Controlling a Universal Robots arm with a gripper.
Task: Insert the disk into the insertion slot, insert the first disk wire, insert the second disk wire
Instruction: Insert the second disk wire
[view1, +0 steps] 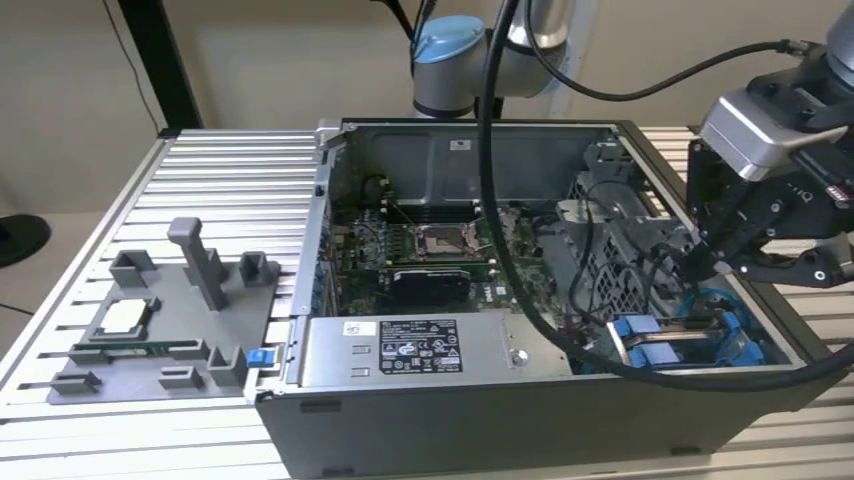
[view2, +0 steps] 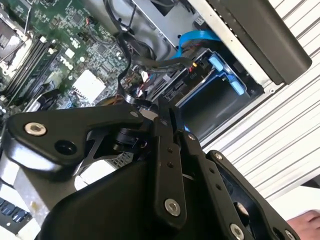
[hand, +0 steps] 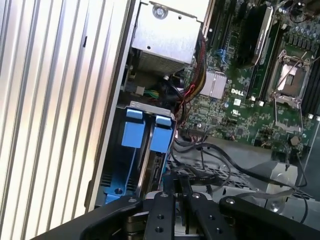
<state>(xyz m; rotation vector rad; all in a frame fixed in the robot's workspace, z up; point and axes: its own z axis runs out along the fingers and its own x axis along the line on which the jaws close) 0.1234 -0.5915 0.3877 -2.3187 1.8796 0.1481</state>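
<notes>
Nearest the lens in both wrist views are the black linkages of the gripper (view2: 167, 112); its fingers (hand: 172, 187) meet at the tips, pinched on a black wire (view2: 150, 70) that loops off toward the motherboard (hand: 260, 95); whether that wire's plug is seated can't be told.

In the exterior view the gripper (view1: 701, 265) hangs inside the open PC case (view1: 534, 420) at the case's right end, just above the insertion slot (view1: 741, 340); arm (view1: 461, 55) rises behind the case, thick black hose (view1: 501, 200) draped across the interior.

Disk (view1: 674, 350) sits down in the slot at the near right corner of the case; mostly its blue carrier shows, w/ two blue tabs side by side; in the first wrist view the same two tabs (hand: 147, 132) stand at the bay's mouth, grey sheet-metal wall beside them; blue frame (view2: 227, 75) also shows in the second wrist view, a blue cable (view2: 197, 37) curving just beyond it.

Grey metal box w/ white sticker (view1: 400, 350) lies along the near edge of the case, left of the slot; motherboard w/ CPU socket (view1: 441, 240) in the middle.

Left of the case, on the ribbed aluminium counter (view1: 227, 170), a grey fixture tray (view1: 160, 330) w/ upright posts; well apart from the gripper.

A fingertip (view2: 305, 222) shows at a corner of the second wrist view.
</notes>
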